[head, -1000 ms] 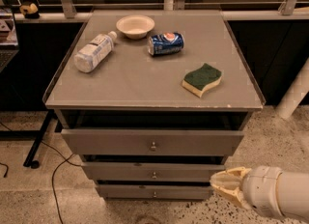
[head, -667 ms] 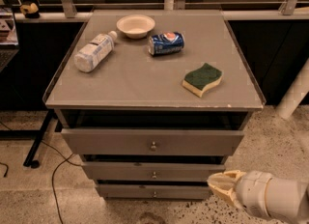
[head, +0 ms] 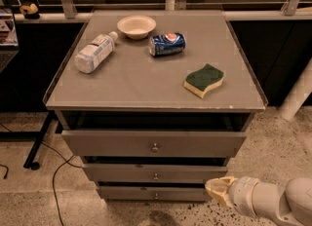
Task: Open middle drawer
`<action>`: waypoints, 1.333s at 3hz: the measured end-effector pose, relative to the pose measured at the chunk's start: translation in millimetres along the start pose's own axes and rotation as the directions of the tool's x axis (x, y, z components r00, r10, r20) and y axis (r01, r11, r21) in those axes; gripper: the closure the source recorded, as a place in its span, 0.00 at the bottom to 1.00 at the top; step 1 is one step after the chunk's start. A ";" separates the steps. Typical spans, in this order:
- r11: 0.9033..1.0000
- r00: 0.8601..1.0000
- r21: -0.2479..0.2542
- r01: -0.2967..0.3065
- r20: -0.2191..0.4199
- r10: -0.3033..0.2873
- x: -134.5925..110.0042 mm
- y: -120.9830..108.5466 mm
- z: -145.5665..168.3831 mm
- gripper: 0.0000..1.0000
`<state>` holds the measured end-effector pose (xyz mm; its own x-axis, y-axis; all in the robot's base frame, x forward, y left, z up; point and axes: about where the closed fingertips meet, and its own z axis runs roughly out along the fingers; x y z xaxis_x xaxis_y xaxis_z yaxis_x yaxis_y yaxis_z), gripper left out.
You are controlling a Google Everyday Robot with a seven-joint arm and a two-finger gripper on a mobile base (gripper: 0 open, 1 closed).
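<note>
A grey cabinet has three stacked drawers. The middle drawer (head: 122, 173) is a wide, shallow grey front with a small round metal knob (head: 155, 176) at its centre; it looks shut, standing a little behind the top drawer front. My gripper (head: 217, 190) is at the lower right, its cream fingertips next to the right end of the middle drawer front, right of the knob. My white arm (head: 278, 203) runs off to the right.
The top drawer (head: 107, 143) has a bigger knob; the bottom drawer (head: 126, 194) is narrowest. On the cabinet top (head: 146, 84) lie a plastic bottle (head: 93, 52), a bowl (head: 136, 26), a blue can (head: 166, 44) and a green-yellow sponge (head: 204, 80). A cable (head: 53, 171) runs over the floor at left.
My gripper and arm have moved a little left, toward the drawer fronts. The drawers and the things on top have not moved.
</note>
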<state>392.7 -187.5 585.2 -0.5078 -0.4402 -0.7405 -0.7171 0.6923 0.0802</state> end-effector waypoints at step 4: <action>0.960 0.972 0.164 -0.228 0.098 0.214 21.7 -42.5 63.4 1.00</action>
<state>442.5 -190.3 523.4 -0.5999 -0.2238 -0.7681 -0.4945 0.8585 0.1360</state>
